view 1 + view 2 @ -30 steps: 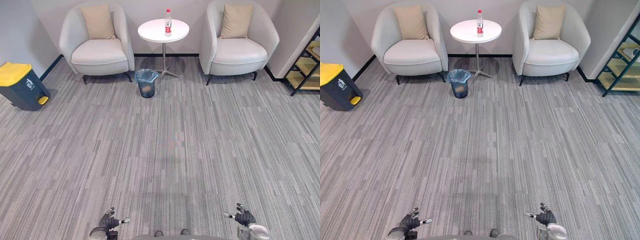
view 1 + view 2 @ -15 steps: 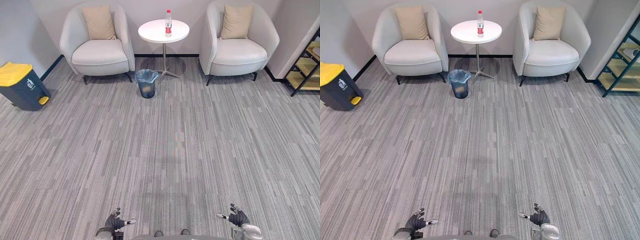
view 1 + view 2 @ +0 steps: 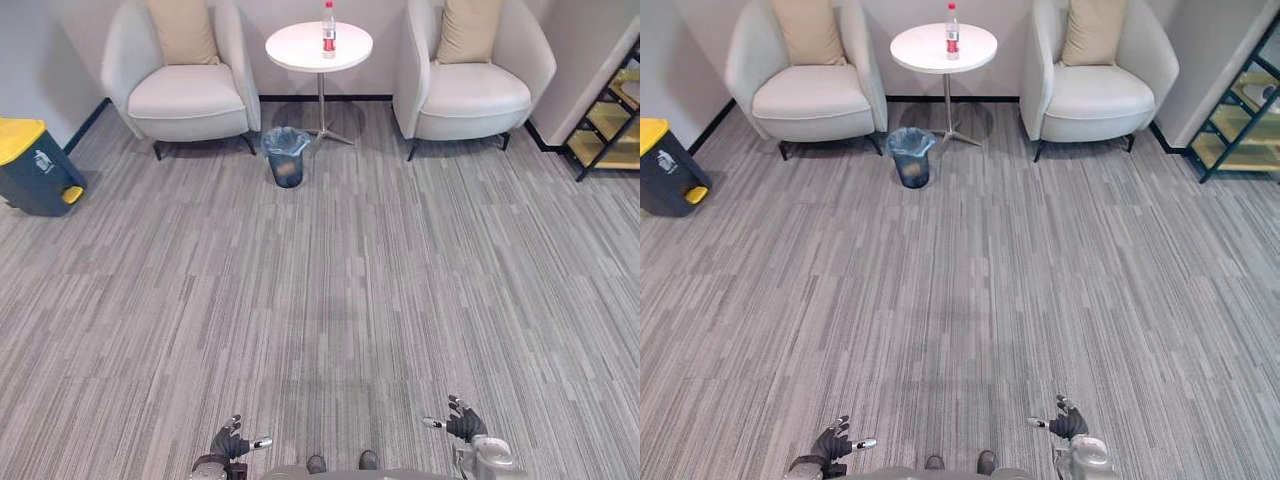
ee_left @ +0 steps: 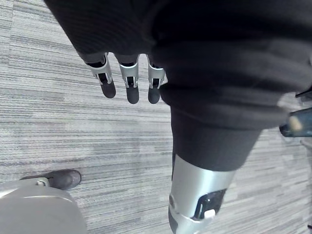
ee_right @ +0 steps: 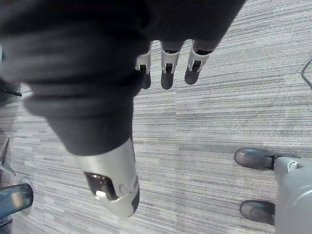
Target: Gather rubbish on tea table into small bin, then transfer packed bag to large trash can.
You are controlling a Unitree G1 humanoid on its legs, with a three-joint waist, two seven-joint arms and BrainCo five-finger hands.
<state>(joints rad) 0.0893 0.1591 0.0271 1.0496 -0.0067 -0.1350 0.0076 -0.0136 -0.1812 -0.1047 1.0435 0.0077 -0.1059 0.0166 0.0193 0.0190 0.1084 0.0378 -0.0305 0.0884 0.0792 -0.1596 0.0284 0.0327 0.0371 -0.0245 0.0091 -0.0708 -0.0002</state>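
A clear bottle with a red label [image 3: 328, 17] stands upright on the round white tea table [image 3: 300, 48] at the far side of the room. In front of the table, on the carpet, is the small bin [image 3: 287, 156] lined with a blue bag. The large dark trash can with a yellow lid [image 3: 27, 168] sits at the far left by the wall. My left hand [image 3: 231, 443] and right hand [image 3: 461, 423] hang low at the near edge, both open and empty, fingers relaxed over the carpet [image 4: 127, 87] [image 5: 166, 66].
Two cream armchairs [image 3: 180, 92] [image 3: 470, 85] with tan cushions flank the table. A shelf unit [image 3: 608, 115] stands at the far right. Grey striped carpet stretches between me and the table.
The camera has moved forward and dipped a little, so the table, chairs and bins sit higher and nearer in view. Both hands stay low and open.
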